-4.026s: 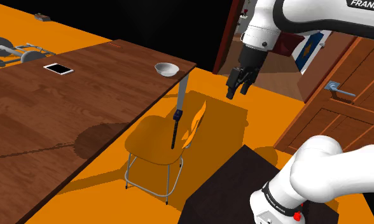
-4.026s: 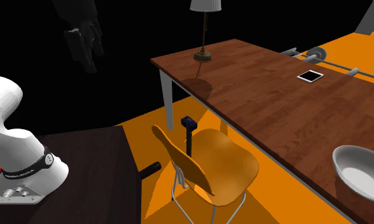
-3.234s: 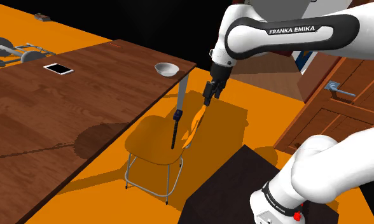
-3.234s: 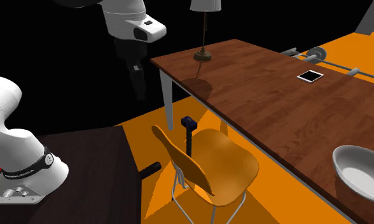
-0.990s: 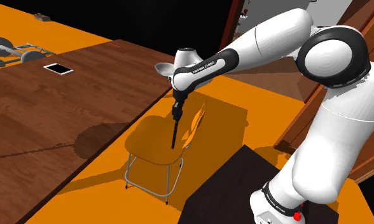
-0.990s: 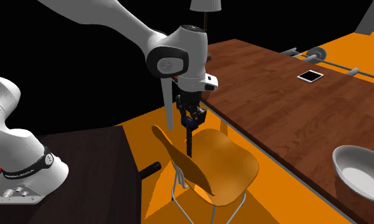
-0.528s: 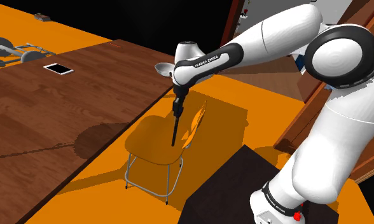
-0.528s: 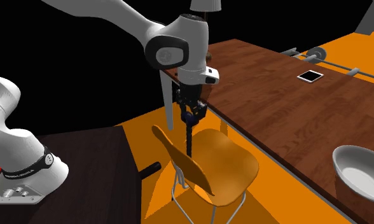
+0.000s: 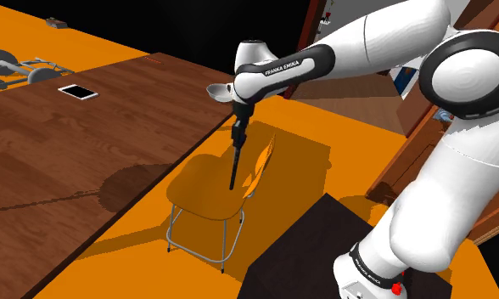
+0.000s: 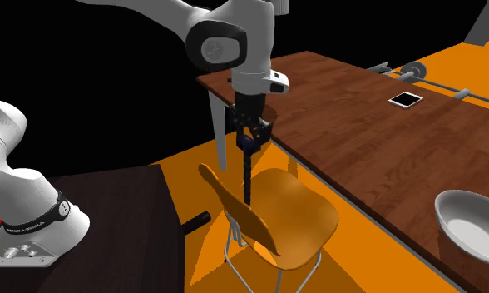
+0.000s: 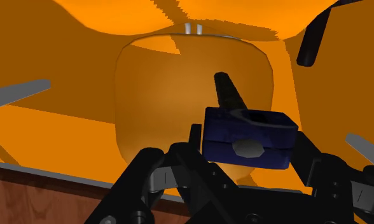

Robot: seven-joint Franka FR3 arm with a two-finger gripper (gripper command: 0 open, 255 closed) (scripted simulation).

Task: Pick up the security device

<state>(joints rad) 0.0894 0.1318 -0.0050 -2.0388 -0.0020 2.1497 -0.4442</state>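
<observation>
The security device (image 9: 233, 166) is a long black rod topped by a dark blue block (image 11: 249, 135). It stands upright over the seat of an orange chair (image 9: 201, 191). My gripper (image 9: 238, 130) points straight down and is shut on the blue block. In the second exterior view the gripper (image 10: 249, 137) clasps the top of the device (image 10: 248, 176) above the chair (image 10: 297, 208). In the wrist view the black fingers (image 11: 179, 162) press on both sides of the block, and the rod runs down toward the chair seat (image 11: 160, 95).
A wooden table (image 9: 112, 127) stands right beside the chair, with a bowl (image 9: 223, 92) at its near corner, a white phone (image 9: 78, 91) farther along and a dumbbell (image 9: 10, 66) on the floor beyond it. A lamp (image 10: 266, 42) stands on the table corner. A wooden door (image 9: 443, 144) is behind the arm.
Since four seconds ago the arm came down from above and shut on the device's top. Over the last second the gripper has risen a little with the device.
</observation>
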